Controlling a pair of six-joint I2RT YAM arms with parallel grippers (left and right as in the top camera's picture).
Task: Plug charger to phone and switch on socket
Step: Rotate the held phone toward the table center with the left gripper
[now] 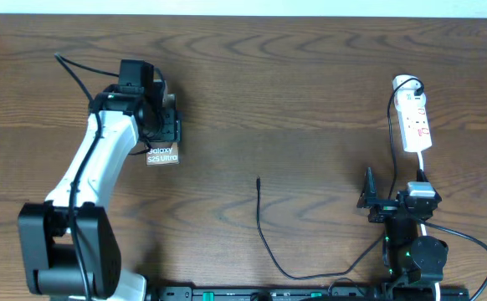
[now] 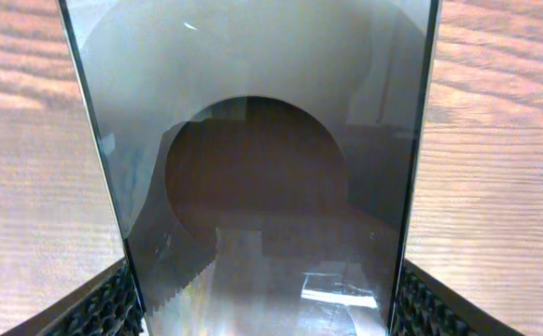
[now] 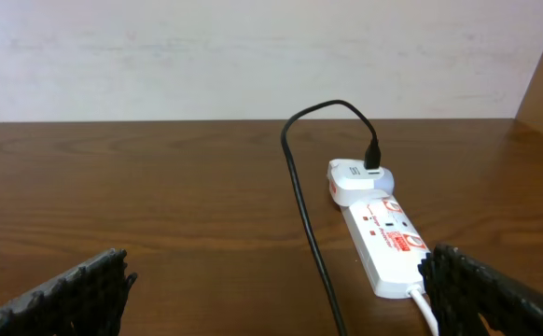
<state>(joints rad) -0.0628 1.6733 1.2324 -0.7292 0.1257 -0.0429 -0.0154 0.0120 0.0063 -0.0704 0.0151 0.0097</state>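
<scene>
Now the left gripper point(image 1: 164, 125) pinches the phone point(image 1: 162, 155), while the charger point(image 1: 259, 201) lies on the table point(image 1: 310, 84) — its tip to the left of the right gripper point(image 1: 367, 199), whose empty jaws are spread wide.

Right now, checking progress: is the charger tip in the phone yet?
No, the charger tip lies bare on the table, well apart from the phone.

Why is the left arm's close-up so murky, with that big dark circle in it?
Left wrist view: the phone fills the frame, its glossy face mirroring a dark round shape and pale glare. Right wrist view: crisp on the socket. Overhead: even light, faint shadows.
</scene>
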